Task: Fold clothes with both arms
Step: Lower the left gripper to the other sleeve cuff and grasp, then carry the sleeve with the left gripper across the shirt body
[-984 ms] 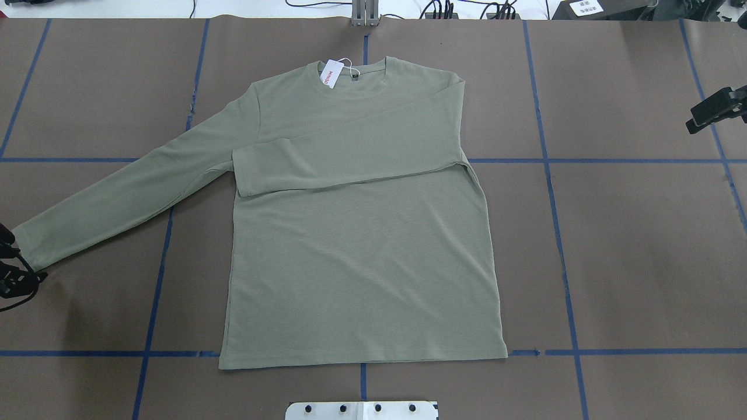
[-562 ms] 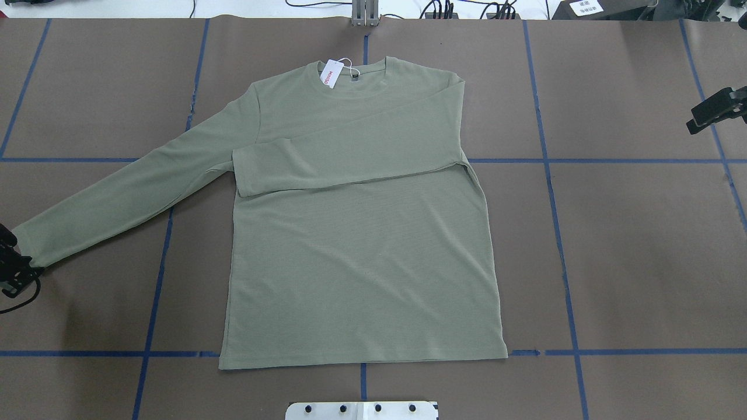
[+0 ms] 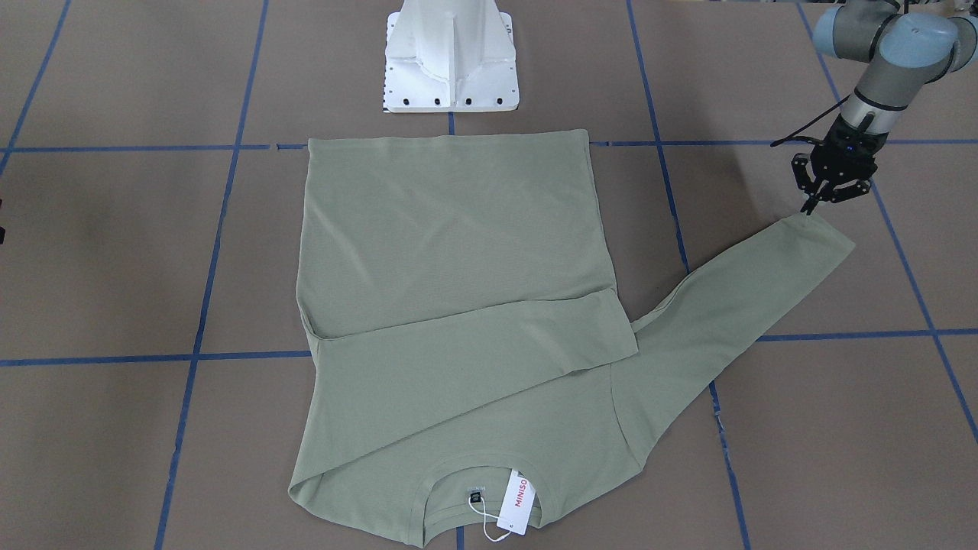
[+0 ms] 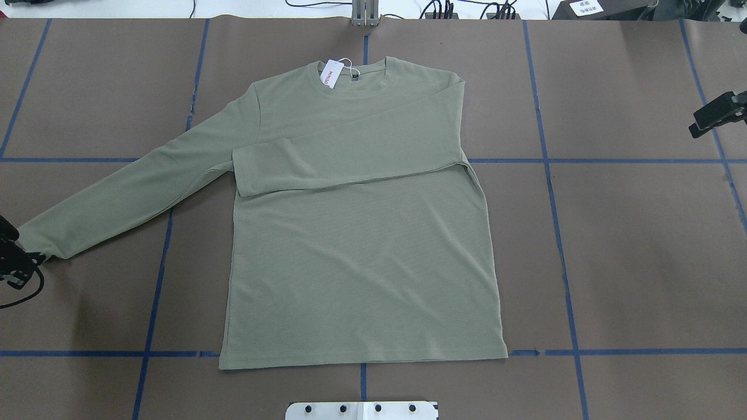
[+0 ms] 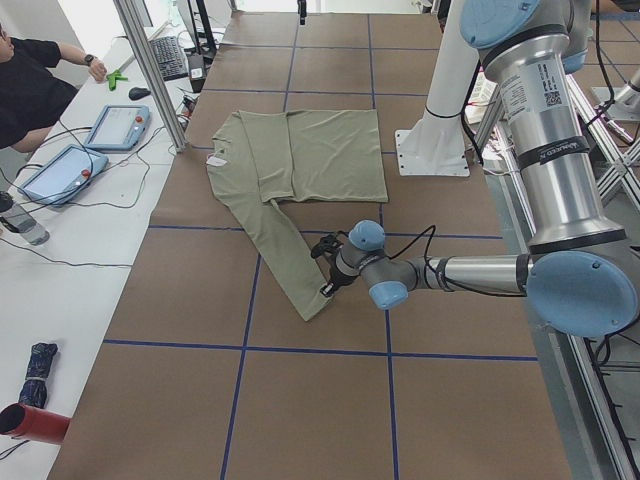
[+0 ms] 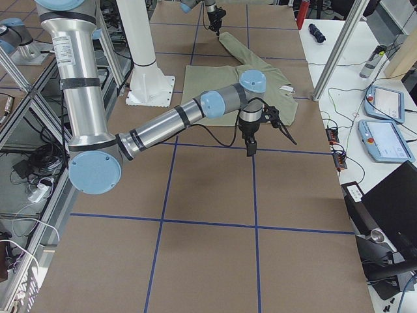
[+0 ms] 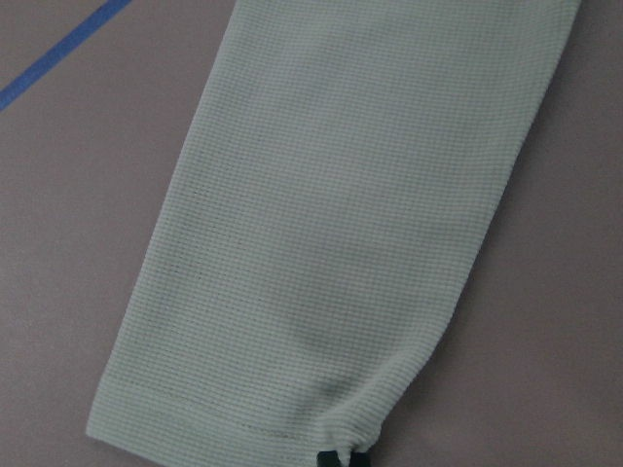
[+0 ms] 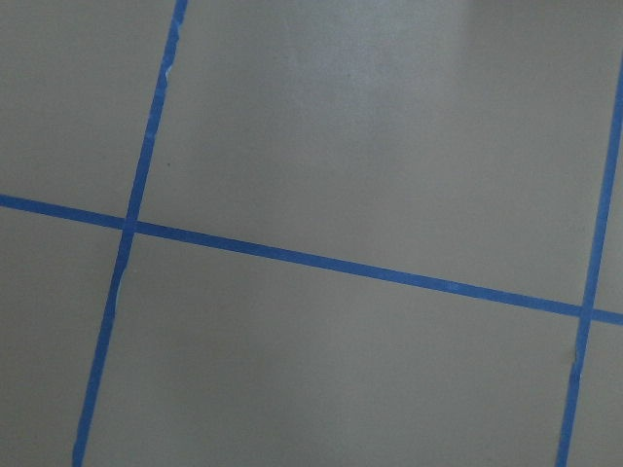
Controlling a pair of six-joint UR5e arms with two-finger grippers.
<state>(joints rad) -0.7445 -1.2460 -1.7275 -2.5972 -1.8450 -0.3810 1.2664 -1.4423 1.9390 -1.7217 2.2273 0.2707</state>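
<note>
One table [image 4: 642, 262] carries the green shirt [image 4: 362, 262] flat, a sleeve [image 4: 350, 157] folded across its chest. Left claw [image 3: 811, 208] looks pinched shut on the outstretched cuff [image 7: 243, 409]; lift low and carry it across evenly. Right claw [image 4: 711, 115] hangs clear, opening unreadable.

Brown mat [image 4: 642, 262] gridded with blue tape [image 4: 613, 160]; beside the mat, white desk [image 5: 70, 320] carrying tablets [image 5: 118, 125].
</note>
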